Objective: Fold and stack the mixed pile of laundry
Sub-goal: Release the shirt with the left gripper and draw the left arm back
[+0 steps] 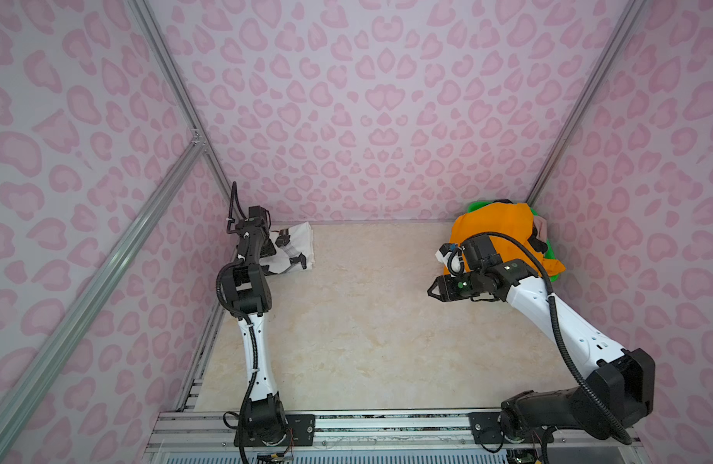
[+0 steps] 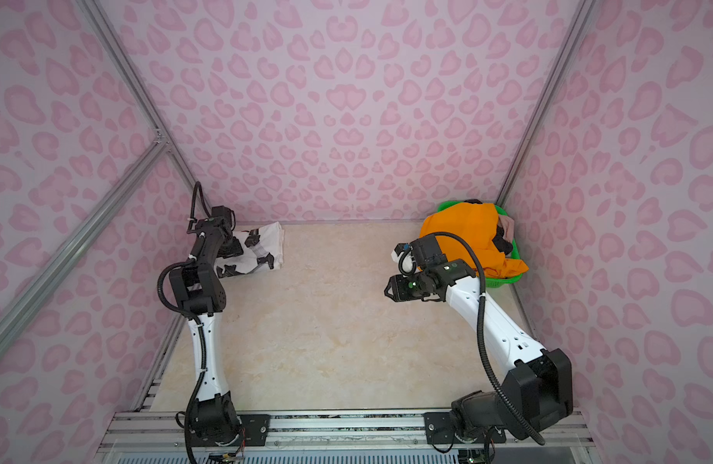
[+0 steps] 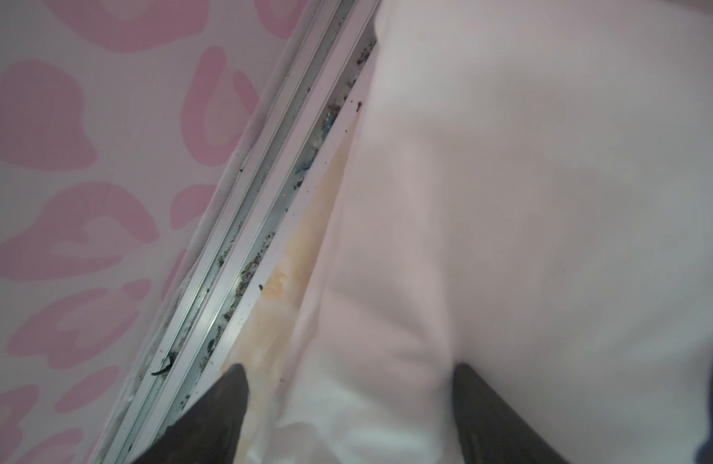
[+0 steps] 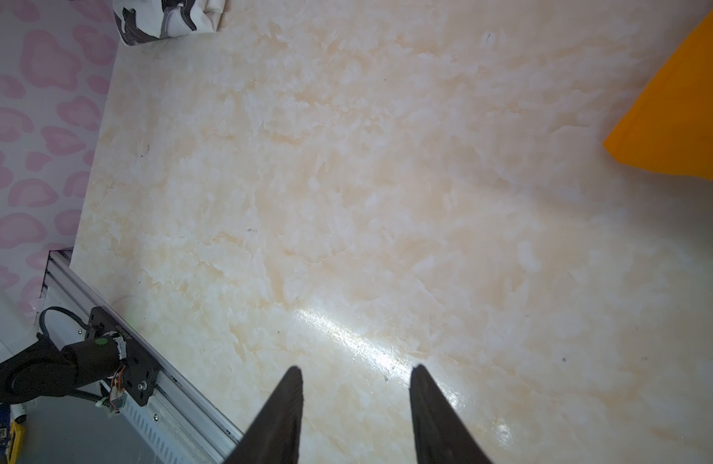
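Observation:
A folded white T-shirt (image 1: 296, 245) (image 2: 264, 245) with black print lies at the table's back left corner. My left gripper (image 1: 269, 250) (image 3: 349, 369) points down onto it, jaws wide apart and open over the white fabric (image 3: 507, 201). Bright orange shorts (image 1: 495, 225) (image 2: 463, 229) drape over the pile at the back right. A black piece (image 2: 501, 241) and a beige-pink piece (image 2: 507, 225) peek out behind them. My right gripper (image 1: 430, 291) (image 2: 387, 290) (image 4: 355, 371) hovers open over bare table, in front of the shorts (image 4: 684, 112), holding nothing.
A green mesh basket (image 1: 473, 207) (image 2: 503, 281) holds the pile in the back right corner. The marble-look table (image 1: 367, 329) is bounded by pink patterned walls and an aluminium rail (image 3: 242, 257) along the left edge. Arm bases sit on the front rail (image 1: 387, 426).

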